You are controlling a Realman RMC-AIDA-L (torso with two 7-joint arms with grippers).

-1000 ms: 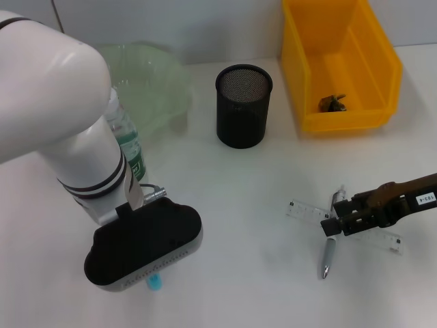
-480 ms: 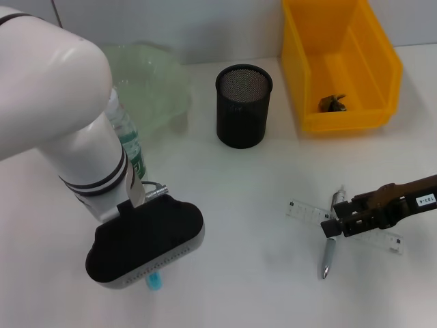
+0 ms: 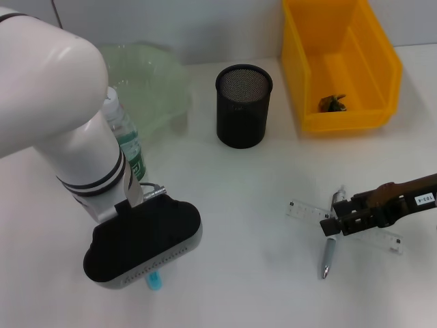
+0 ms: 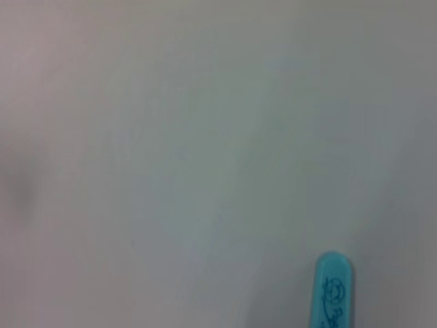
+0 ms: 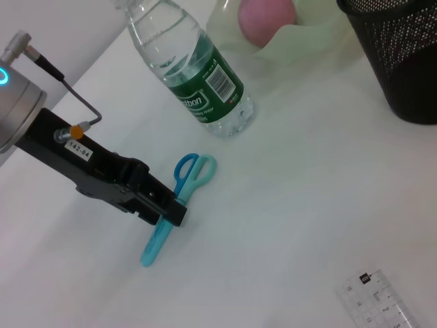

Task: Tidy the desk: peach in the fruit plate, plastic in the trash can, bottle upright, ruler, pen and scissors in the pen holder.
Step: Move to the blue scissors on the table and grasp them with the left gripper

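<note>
The blue scissors (image 5: 183, 186) lie flat on the white table beside the upright water bottle (image 5: 195, 71). My left gripper (image 5: 167, 210) is down on them, part open across the blades just below the handles. In the head view my left wrist hides them except for a blue tip (image 3: 156, 281), which also shows in the left wrist view as the scissors tip (image 4: 331, 290). My right gripper (image 3: 334, 225) hovers low over the clear ruler (image 3: 377, 237) and the upper end of the grey pen (image 3: 328, 254). The peach (image 5: 267, 18) sits in the green fruit plate (image 3: 153, 78). The black mesh pen holder (image 3: 243, 106) stands at the centre back.
A yellow bin (image 3: 339, 63) at the back right holds a small brown scrap (image 3: 333, 102). My large white left arm (image 3: 61, 130) fills the left side and hides part of the bottle (image 3: 126, 140).
My left wrist has stayed still over the scissors, whose blue tip stays in place. The right arm, ruler and pen have not moved.
</note>
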